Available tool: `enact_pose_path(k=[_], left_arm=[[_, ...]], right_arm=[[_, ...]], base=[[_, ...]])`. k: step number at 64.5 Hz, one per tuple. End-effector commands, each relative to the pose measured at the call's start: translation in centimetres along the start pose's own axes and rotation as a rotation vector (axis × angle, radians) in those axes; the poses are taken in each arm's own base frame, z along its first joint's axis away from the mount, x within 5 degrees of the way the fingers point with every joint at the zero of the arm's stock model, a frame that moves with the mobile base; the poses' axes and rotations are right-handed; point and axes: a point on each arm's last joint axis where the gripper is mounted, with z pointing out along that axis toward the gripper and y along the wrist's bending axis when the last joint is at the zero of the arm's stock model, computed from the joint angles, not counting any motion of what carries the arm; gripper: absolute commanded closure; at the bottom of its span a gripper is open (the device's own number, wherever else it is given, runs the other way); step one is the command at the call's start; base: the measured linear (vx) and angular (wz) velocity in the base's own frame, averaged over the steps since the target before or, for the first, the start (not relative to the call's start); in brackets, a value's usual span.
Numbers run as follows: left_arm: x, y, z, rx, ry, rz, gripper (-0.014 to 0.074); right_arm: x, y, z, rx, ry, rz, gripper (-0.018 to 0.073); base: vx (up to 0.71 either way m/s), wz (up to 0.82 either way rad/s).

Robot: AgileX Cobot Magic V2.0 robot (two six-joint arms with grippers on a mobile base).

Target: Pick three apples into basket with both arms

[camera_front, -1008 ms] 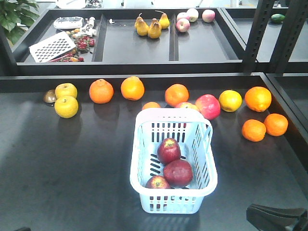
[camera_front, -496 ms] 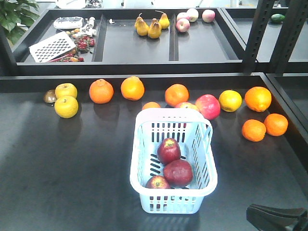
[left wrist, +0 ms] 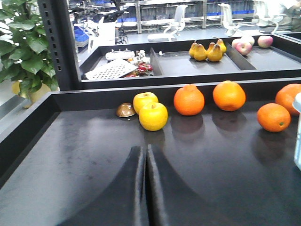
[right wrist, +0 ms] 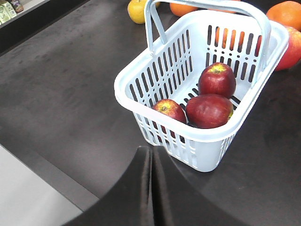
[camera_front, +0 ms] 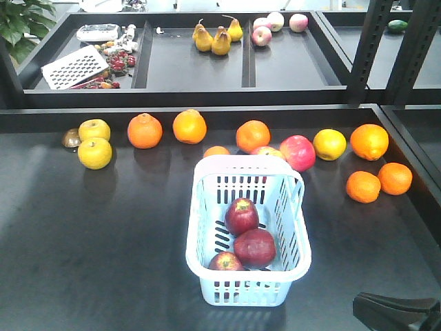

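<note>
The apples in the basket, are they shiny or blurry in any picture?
Front view: the apples look sharp, with small pale glints; the fruit rows cast soft shadows on the table. Right wrist view: apples crisp in the basket, while the shut right claw is a dark blur.

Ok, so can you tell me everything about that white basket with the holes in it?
The basket is pale blue-white plastic, rectangular, with slots in its sides and bottom and a thick rounded rim. One thin hoop handle stands up across its far end. It sits upright on the dark table, in front of a row of oranges. Three dark red apples lie inside, bunched toward one end. No gripper touches it.
</note>
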Motion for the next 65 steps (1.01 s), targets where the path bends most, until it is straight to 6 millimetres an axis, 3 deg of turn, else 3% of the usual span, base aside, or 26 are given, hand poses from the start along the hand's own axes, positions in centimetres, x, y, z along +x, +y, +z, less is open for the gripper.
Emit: enact_pose_path(k=[1, 65], left_arm=[[-0.49, -0.03, -0.09, 0.001, -0.086, -0.026, 0.0603], [-0.58, -0.02, -0.10, 0.001, -0.094, -0.061, 0.0603]], right_arm=[[-1.23, -0.09, -0.32, 0.020, -0.068, 0.000, 0.0564], [-1.23, -0.09, -0.32, 0.020, -0.068, 0.000, 0.0564]], base=[[0.00, 0.00], [0.00, 0.00]])
